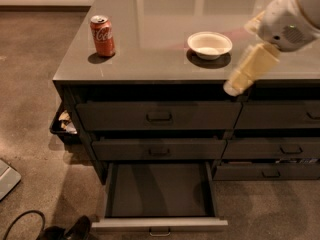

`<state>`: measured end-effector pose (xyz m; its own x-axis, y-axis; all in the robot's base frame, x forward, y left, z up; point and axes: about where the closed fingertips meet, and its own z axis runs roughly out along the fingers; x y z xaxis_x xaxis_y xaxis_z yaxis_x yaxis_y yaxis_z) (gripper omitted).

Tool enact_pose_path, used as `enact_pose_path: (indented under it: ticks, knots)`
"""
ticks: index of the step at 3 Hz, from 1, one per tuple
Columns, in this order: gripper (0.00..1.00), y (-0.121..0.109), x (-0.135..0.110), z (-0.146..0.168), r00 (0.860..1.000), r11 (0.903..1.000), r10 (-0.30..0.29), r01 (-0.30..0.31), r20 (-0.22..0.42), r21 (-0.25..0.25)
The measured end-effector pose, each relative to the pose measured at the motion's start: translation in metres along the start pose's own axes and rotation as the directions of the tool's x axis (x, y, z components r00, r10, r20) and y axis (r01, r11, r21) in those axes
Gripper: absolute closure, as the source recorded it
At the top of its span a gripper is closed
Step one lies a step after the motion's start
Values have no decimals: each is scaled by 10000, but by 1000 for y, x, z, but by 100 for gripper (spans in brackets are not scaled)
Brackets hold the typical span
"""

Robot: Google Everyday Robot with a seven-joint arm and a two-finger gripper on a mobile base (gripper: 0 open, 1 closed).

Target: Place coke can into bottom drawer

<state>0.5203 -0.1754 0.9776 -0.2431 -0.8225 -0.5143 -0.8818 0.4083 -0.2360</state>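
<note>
The coke can stands upright on the grey counter near its front left corner. The bottom drawer of the left column is pulled out, and its dark inside shows nothing in it. My gripper hangs from the white arm at the upper right. It points down and left over the counter's front edge, just right of the white bowl. It is far to the right of the can and holds nothing that I can see.
A white bowl sits on the counter right of centre. The two upper left drawers are closed. A black bin stands left of the cabinet. A cable and dark shoes lie on the floor at the lower left.
</note>
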Motion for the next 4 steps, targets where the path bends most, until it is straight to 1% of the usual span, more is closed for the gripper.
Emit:
enact_pose_path:
  ticks: [1,2,3,4]
  knots:
    - [0,-33,-42,34,9882,9975,477,-547,1452,447]
    - [0,-63,-84,59,9670,9907,719,-976,2446,945]
    - [0,-79,-121,74,9472,9806,848,-1343,3092,1425]
    - [0,-79,-121,74,9472,9807,847,-1342,3093,1425]
